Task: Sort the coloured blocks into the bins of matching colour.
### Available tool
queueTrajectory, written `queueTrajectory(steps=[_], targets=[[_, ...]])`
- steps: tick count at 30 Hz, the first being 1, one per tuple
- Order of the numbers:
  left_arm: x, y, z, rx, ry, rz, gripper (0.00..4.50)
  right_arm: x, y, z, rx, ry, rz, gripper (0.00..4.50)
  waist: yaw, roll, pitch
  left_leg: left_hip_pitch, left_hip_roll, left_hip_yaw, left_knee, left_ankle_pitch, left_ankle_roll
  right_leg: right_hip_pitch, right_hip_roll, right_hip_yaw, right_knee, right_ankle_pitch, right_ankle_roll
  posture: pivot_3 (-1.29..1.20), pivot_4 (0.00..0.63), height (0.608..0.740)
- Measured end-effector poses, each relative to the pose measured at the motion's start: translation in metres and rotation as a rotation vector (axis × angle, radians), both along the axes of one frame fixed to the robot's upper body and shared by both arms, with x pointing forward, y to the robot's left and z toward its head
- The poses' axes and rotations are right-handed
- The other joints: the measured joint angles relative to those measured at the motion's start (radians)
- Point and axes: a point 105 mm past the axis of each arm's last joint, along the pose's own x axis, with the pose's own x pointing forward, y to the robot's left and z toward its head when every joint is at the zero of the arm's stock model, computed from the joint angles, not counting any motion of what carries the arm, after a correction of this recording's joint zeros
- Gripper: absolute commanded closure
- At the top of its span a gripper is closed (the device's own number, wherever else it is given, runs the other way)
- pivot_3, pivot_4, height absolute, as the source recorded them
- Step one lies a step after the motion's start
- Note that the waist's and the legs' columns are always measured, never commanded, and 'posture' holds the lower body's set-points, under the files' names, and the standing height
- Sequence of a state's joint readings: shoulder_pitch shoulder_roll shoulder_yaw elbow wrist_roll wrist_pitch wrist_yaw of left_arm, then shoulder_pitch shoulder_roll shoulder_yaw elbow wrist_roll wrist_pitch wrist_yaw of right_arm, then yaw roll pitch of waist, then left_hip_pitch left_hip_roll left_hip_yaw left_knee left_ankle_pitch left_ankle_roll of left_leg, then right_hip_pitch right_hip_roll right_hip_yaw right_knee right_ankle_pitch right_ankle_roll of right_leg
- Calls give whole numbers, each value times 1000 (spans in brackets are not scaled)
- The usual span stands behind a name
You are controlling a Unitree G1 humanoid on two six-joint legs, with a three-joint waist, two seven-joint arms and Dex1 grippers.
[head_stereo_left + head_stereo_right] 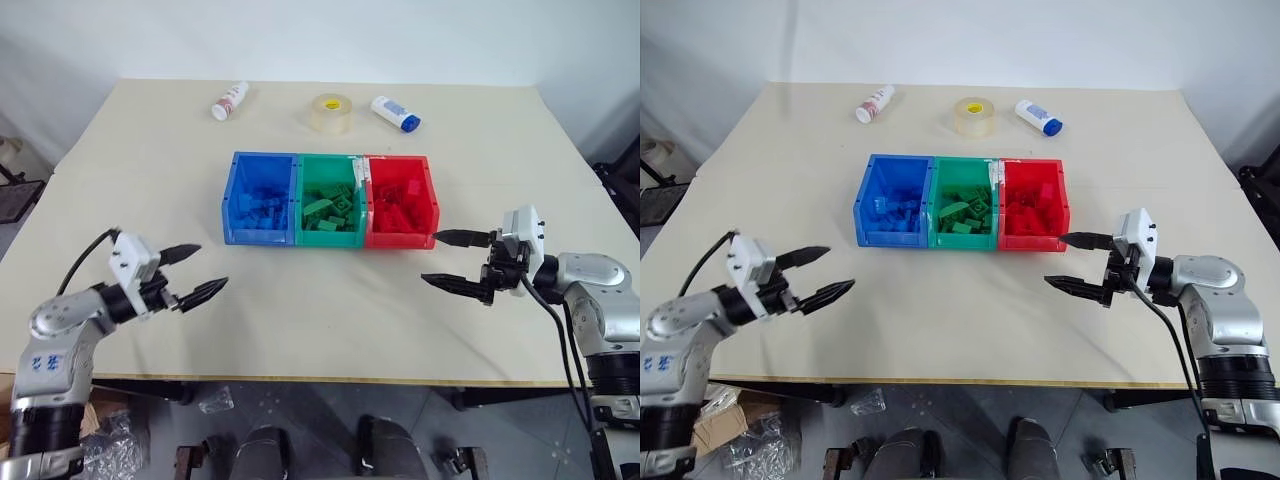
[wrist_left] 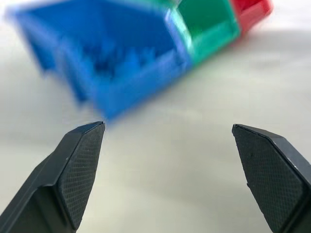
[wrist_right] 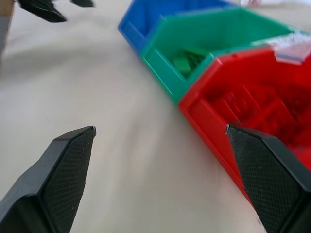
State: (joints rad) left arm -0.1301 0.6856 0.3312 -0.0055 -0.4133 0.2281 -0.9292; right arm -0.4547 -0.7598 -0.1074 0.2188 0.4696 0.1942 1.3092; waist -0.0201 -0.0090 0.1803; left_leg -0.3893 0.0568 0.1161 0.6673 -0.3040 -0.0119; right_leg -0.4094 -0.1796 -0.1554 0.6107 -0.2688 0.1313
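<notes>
Jaws apart and empty on both my left gripper [image 1: 200,271] and right gripper [image 1: 449,260]; risk: right one nudging the bins [image 1: 397,241] just beside it; worktop [image 1: 300,320] shows no loose blocks.

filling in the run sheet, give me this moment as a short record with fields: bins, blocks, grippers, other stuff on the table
bins: blue bin, green bin and red bin, joined in a row mid-table
blocks: like-coloured bricks lie inside each bin; none seen loose on the table
left gripper: open, empty, over the table near-left of the blue bin
right gripper: open, empty, beside the red bin's near right corner
far edge: white bottle, tape roll, second white bottle
</notes>
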Motion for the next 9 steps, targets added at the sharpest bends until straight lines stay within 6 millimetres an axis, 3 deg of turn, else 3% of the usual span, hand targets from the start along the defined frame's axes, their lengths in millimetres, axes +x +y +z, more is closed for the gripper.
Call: queueTrajectory(steps=[9], targets=[[-6,8,11,-3,-50,6,27,-1,-3,-5,-17,8,-2,0,-5,0,0,0,0,1,-1,0,0,0,0,0,0,0,0,0,150,740]])
